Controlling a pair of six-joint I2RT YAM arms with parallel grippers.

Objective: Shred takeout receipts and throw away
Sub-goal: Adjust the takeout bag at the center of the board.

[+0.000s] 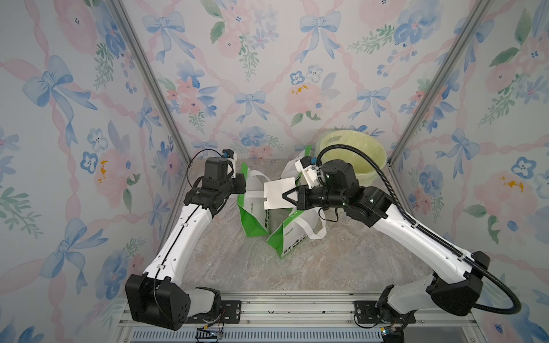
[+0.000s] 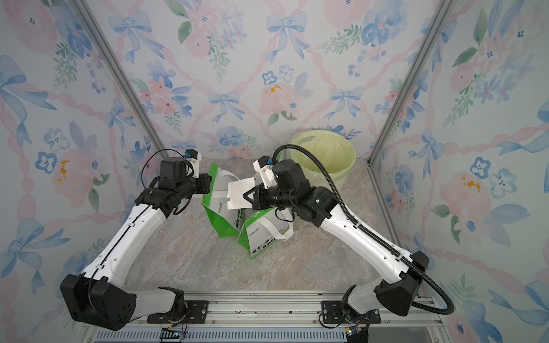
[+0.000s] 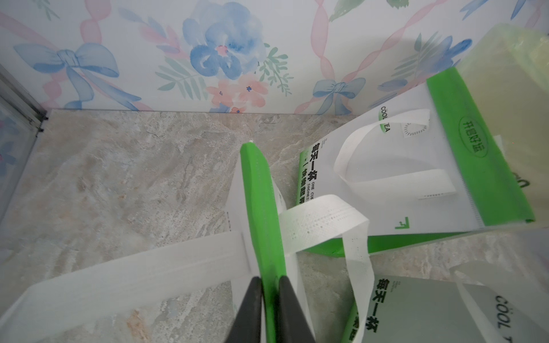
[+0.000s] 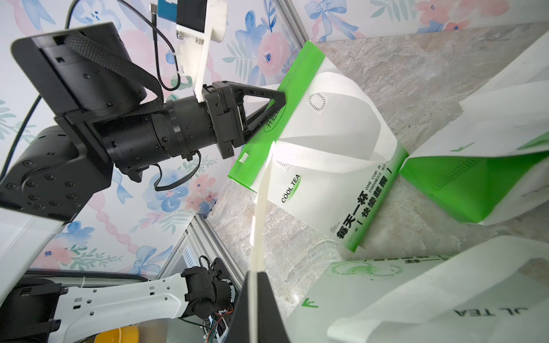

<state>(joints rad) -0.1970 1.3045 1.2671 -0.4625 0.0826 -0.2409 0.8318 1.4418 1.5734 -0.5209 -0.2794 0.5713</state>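
One plain white receipt [image 1: 277,193], edge notched.

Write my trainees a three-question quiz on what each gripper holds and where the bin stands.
1. Fill in: the bin stands in the far ___ corner.
2. True or false: the right gripper is shut on a receipt.
3. The left gripper pinches: A the bin, B the receipt, C a bag by its green edge.
Key: 1 right; 2 true; 3 C.
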